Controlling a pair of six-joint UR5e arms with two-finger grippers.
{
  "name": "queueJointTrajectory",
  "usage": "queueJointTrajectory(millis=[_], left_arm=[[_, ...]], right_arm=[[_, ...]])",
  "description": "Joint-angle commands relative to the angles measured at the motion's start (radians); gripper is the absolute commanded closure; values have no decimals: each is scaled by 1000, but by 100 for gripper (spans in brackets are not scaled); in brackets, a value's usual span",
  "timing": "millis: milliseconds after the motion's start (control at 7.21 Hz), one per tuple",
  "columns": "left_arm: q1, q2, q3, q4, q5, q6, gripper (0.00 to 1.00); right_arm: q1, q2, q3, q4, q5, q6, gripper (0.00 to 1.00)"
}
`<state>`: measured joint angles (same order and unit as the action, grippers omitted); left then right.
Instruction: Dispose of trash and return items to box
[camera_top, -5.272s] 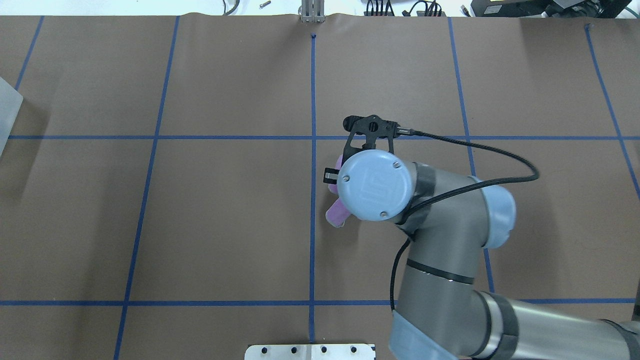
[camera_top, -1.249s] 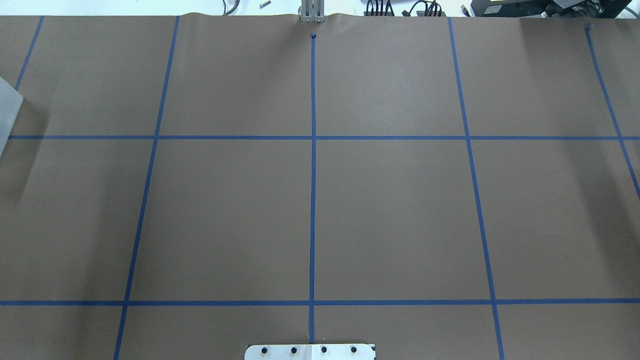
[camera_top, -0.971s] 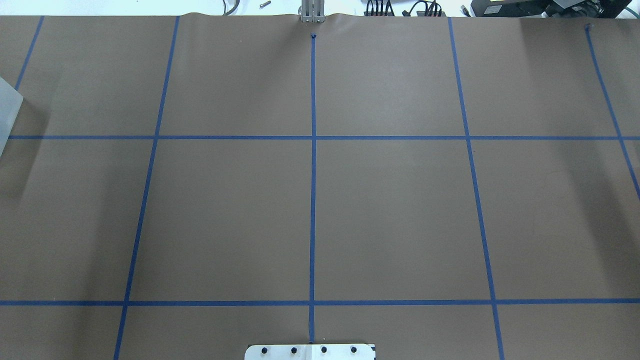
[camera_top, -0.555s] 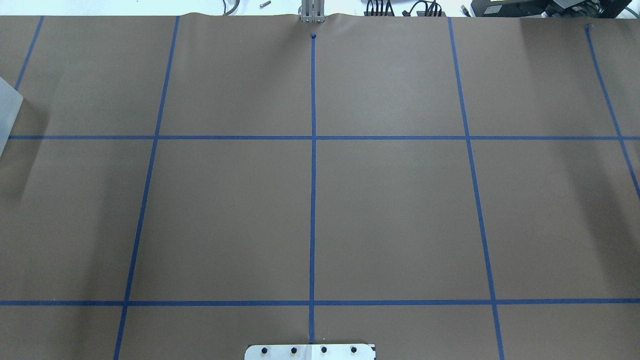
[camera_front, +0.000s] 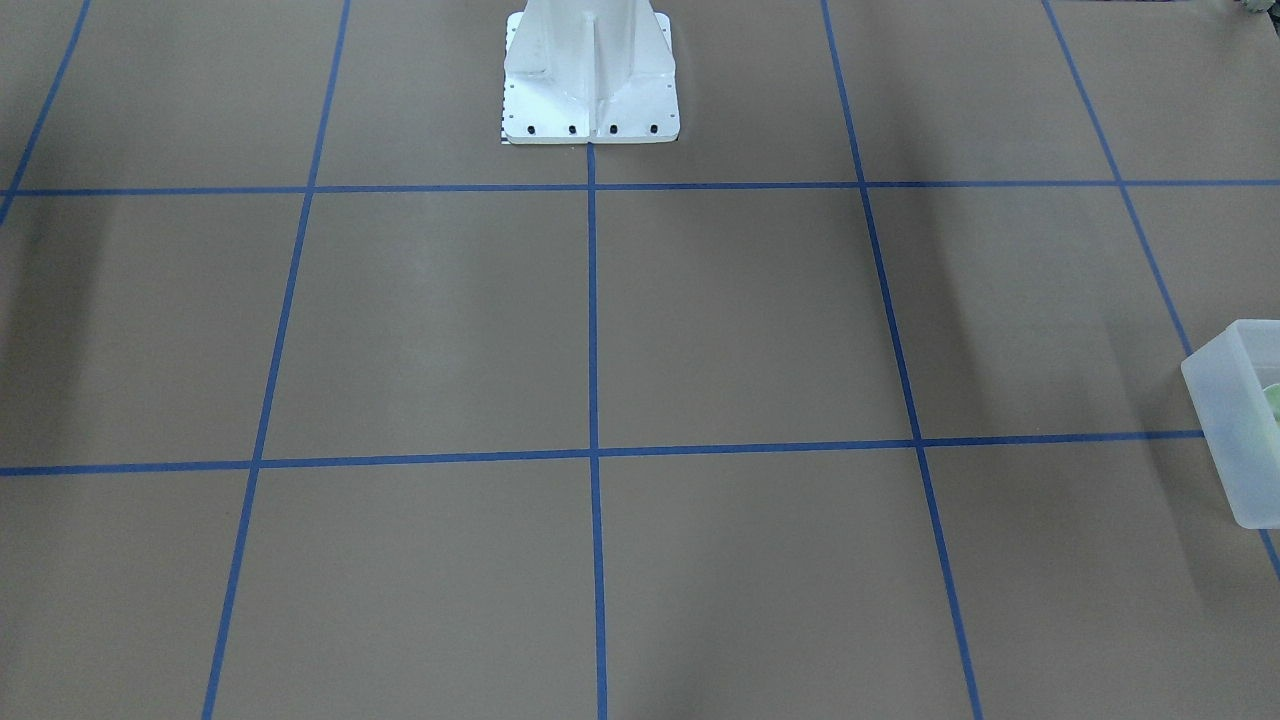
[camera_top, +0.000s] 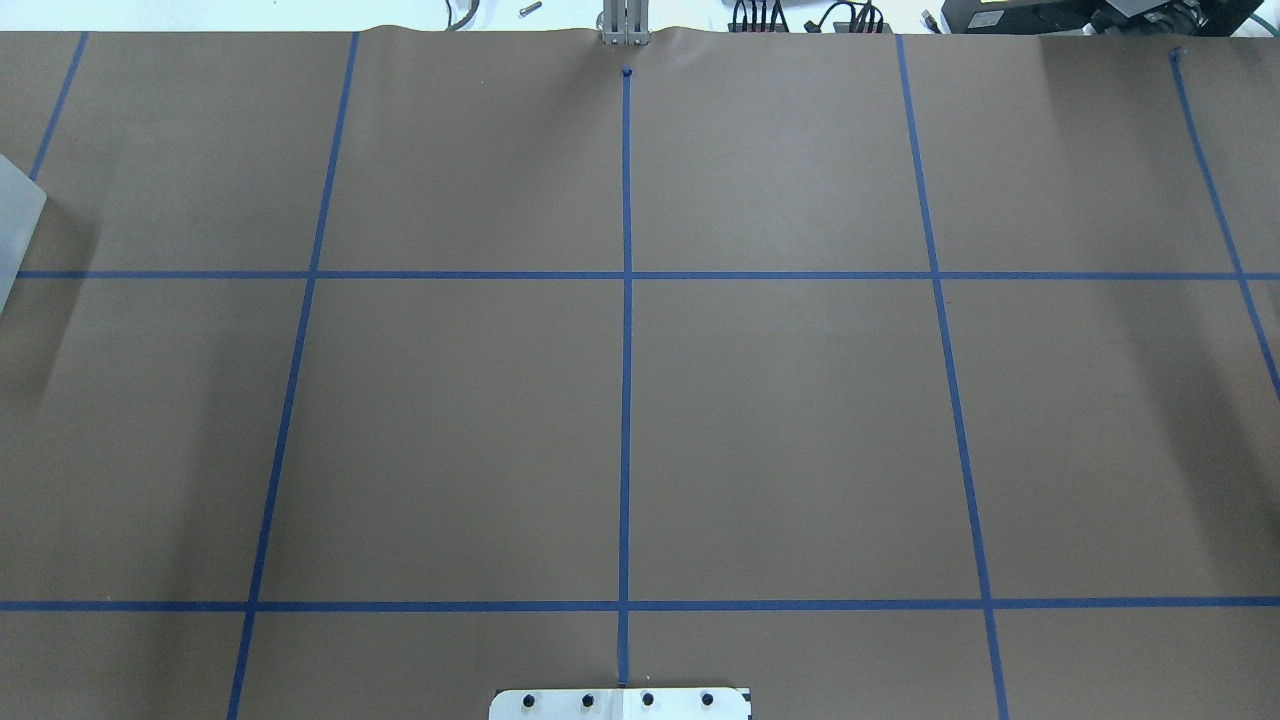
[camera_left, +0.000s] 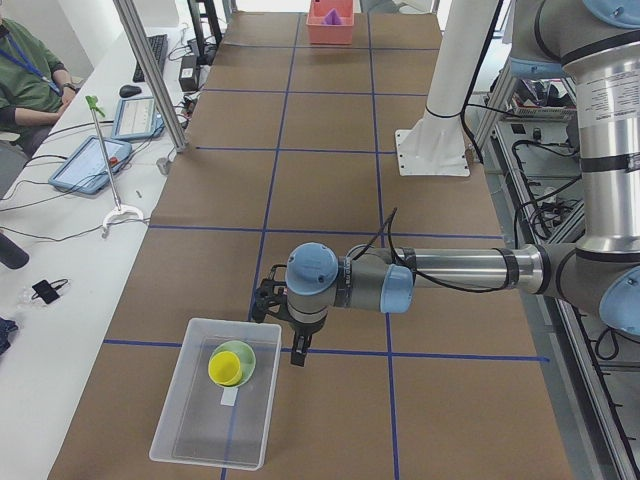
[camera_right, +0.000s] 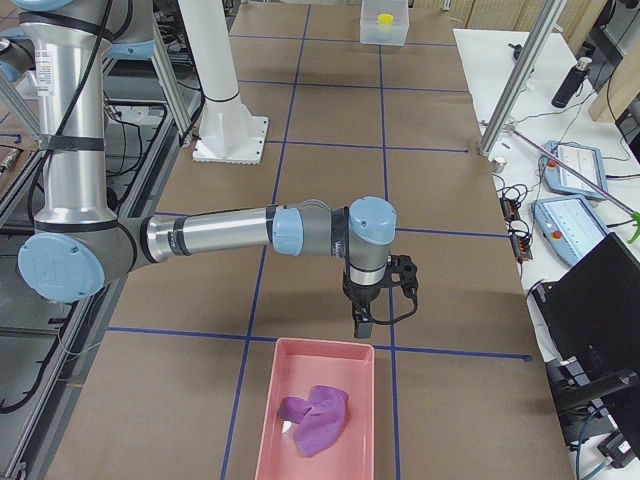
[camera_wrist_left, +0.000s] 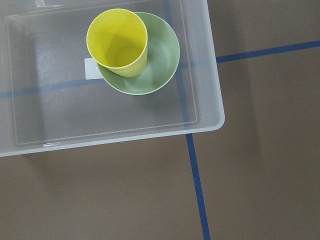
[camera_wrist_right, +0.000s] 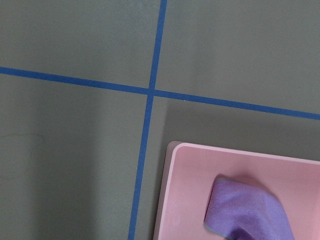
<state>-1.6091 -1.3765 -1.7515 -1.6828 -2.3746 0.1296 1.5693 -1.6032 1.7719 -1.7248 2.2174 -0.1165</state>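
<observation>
1. Brown paper covers the table (camera_front: 750, 320) in the front view. The box (camera_front: 1235, 440) shows only at the right edge, with a green sliver of bowl (camera_front: 1273, 402) inside.
2. Overhead, no arm shows, only a corner of the box (camera_top: 15, 225) at the left edge.
3. From the left end, the left gripper (camera_left: 290, 345) hangs just beside the upper right corner of the box (camera_left: 190, 420). I cannot tell whether it is parted or closed. The box's long axis runs up the frame, and the cup (camera_left: 225, 368) sits in the bowl (camera_left: 243, 350) at the upper end.
4. From the right end, the right gripper (camera_right: 365, 320) hovers over the upper edge of the tray (camera_right: 270, 420), its grip equally unreadable. The cloth (camera_right: 315, 415) lies crumpled mid-tray, with no clear long axis.
5. Left wrist: the cup (camera_wrist_left: 117, 42) faces mouth-up, resting in the upper left of the bowl (camera_wrist_left: 160, 55). The box (camera_wrist_left: 210, 75) runs left to right.
6. Right wrist: the cloth (camera_wrist_right: 250, 210) lies in the tray (camera_wrist_right: 185, 200) at lower right. Everything looks put away, so retreat likely remains. Rise straight up before swinging, so the fingers clear both rims.
</observation>
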Motion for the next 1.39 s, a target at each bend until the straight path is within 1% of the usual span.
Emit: queueJointTrajectory(millis=[0, 277, 555, 971, 1249], left_arm=[[0, -1, 1, 0, 0, 1, 1], [0, -1, 3, 0, 0, 2, 1], [0, -1, 10, -2, 0, 2, 1], [0, -1, 7, -2, 0, 2, 1], [0, 0, 12, -23, 0, 2, 1]], right_arm=[[0, -3, 4, 4, 1, 0, 0], [0, -3, 9, 4, -1, -2, 0], [0, -20, 40, 4, 2, 0, 0], [0, -20, 41, 4, 2, 0, 0], [0, -20, 41, 4, 4, 0, 0]])
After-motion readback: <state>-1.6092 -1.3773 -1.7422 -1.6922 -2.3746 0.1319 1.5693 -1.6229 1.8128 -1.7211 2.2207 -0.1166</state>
